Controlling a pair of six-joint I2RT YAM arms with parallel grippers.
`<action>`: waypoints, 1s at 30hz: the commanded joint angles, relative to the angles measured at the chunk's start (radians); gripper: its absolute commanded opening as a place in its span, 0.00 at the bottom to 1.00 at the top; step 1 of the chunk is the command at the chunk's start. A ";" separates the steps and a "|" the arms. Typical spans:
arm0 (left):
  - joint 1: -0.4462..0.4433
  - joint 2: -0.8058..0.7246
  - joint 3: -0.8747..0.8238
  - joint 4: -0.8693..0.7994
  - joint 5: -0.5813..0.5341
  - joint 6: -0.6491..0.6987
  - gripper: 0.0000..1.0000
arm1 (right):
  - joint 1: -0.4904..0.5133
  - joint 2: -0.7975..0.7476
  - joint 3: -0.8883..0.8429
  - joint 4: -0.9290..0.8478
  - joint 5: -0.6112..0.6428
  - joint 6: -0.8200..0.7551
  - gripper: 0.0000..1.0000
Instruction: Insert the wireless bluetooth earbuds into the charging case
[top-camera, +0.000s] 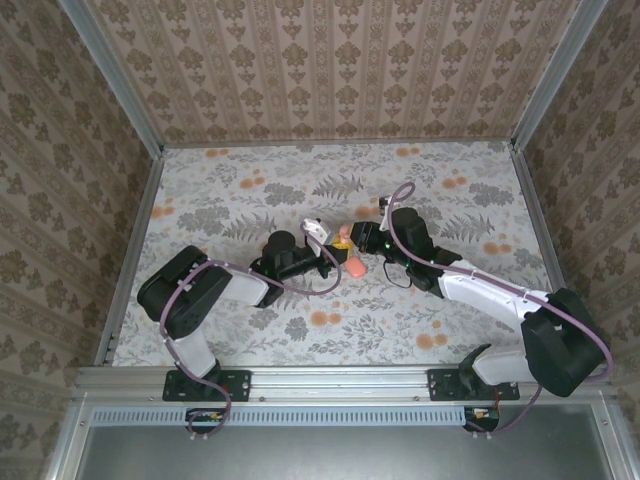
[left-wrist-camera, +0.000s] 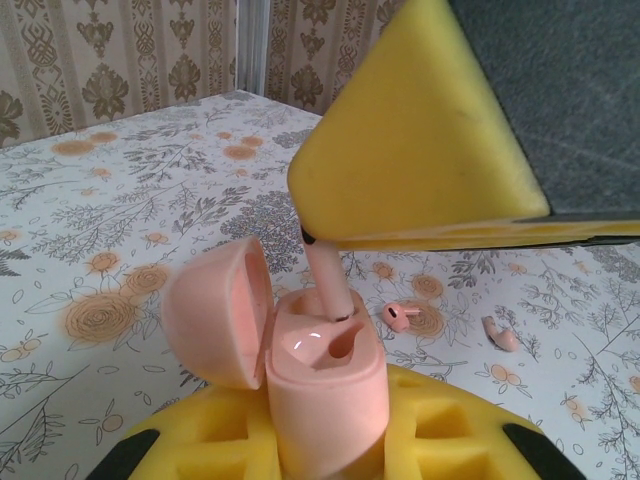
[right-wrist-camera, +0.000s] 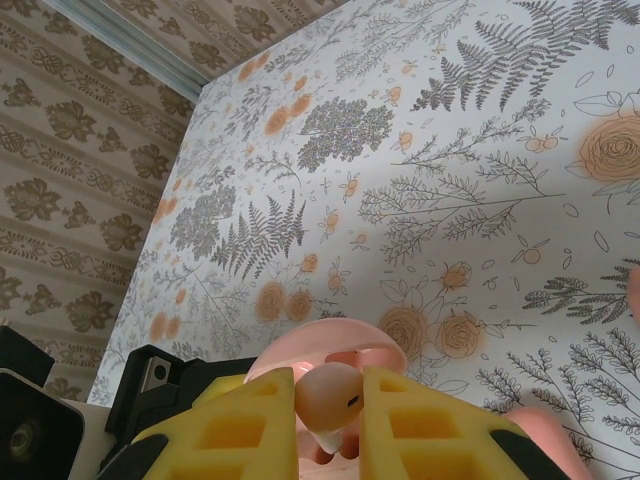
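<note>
My left gripper (left-wrist-camera: 325, 445) is shut on the salmon-pink charging case (left-wrist-camera: 325, 385), which stands upright between its yellow pads with the lid (left-wrist-camera: 210, 310) swung open to the left. My right gripper (right-wrist-camera: 330, 410) is shut on one earbud (right-wrist-camera: 335, 393) and hangs right over the case. In the left wrist view that earbud's stem (left-wrist-camera: 327, 282) reaches down into the far socket, and the near socket is bare. A second earbud (left-wrist-camera: 397, 315) lies on the table behind the case. From above, both grippers meet at the case (top-camera: 354, 267) in mid-table.
A small pink piece (left-wrist-camera: 500, 335) lies on the flowered tablecloth right of the loose earbud. Patterned walls (top-camera: 330, 60) close in the table at the back and on both sides. The left arm's cable (top-camera: 300, 285) loops beside the case.
</note>
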 joint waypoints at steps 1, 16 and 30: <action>-0.004 -0.050 0.034 0.068 -0.005 -0.026 0.10 | 0.008 -0.021 -0.028 -0.001 0.005 0.006 0.18; -0.003 -0.061 0.047 0.092 -0.001 -0.050 0.10 | 0.021 -0.010 -0.036 0.031 0.019 0.009 0.18; 0.000 -0.083 0.044 0.086 -0.003 -0.043 0.10 | 0.025 -0.036 -0.051 0.045 -0.010 -0.003 0.23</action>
